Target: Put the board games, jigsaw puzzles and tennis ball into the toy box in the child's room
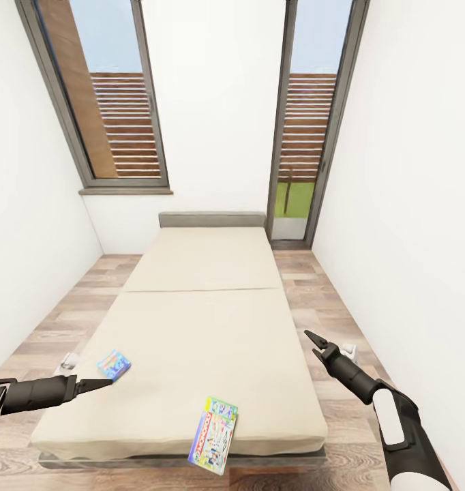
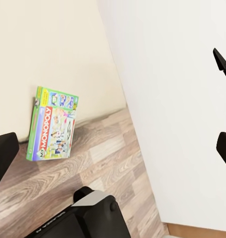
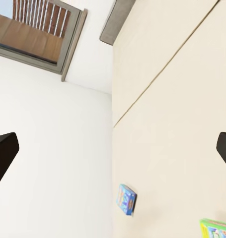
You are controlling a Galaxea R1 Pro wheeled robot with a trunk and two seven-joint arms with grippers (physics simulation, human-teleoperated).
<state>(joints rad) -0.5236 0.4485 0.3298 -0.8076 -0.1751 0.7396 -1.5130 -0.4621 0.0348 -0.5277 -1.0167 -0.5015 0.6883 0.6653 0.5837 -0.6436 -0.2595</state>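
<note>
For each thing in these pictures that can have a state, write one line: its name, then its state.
Monopoly board game: lying flat, overhanging the bed's near edge.
Light-blue board game: flat on the bed, near its left edge.
Left gripper: empty, beside the light-blue game.
Right gripper: open, empty.

We hold our black, slender left hand (image 1: 103, 384) low at the left of the head view, forearm level, its tapered fingers spread wide open and aimed inward; our black right hand (image 1: 313, 343), on a white-sleeved forearm, angles up from the lower right corner; its two pointed fingers stand slightly apart; both hands carry nothing and touch nothing.
</note>
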